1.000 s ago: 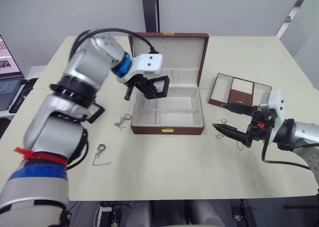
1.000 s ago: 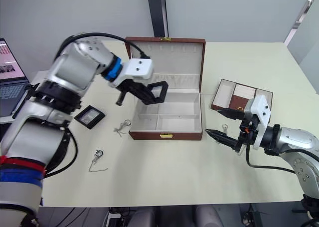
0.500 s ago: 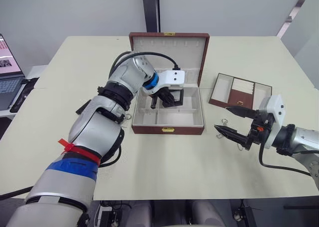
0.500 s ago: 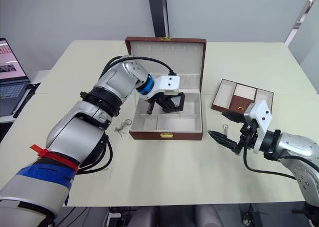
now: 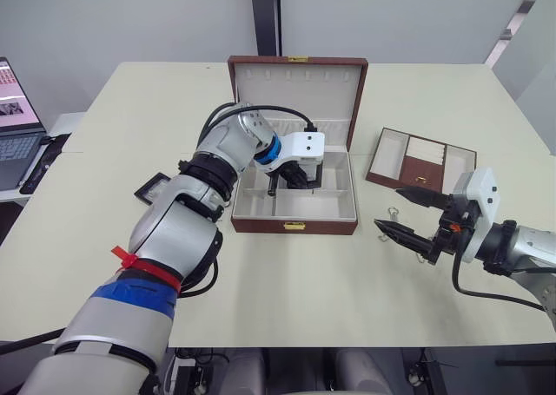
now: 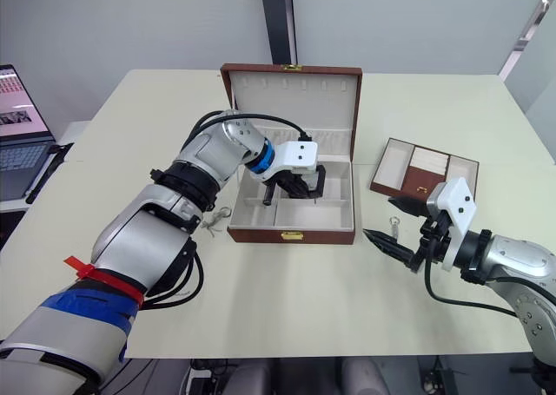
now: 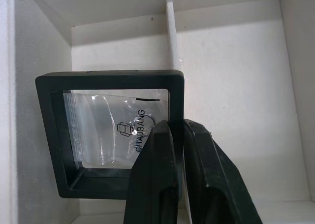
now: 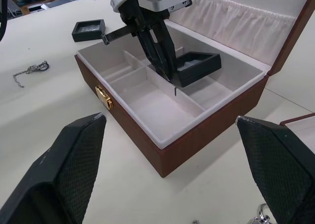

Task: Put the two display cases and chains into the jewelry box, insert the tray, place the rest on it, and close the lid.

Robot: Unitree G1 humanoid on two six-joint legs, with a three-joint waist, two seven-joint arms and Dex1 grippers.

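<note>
The left gripper (image 8: 165, 69) is pinching a tilted display case (image 8: 198, 66) inside the jewelry box (image 5: 294, 206), while the right gripper's (image 5: 404, 213) fingers are spreading wide.

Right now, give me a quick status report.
Left gripper shut on display case, inside jewelry box. Right gripper open, empty, beside tray. Second display case on table.

We seem to be in an office or lab test room. We work at a plain cream counter (image 5: 287, 273) whose top is made of panels joined by seams, standing before bare grey partition walls (image 5: 130, 17) with a dark vertical post (image 5: 264, 17) between them. At the far left an open laptop (image 5: 16, 121) sits on a lower side desk. Cables (image 6: 195, 379) hang below the counter's near edge.
</note>
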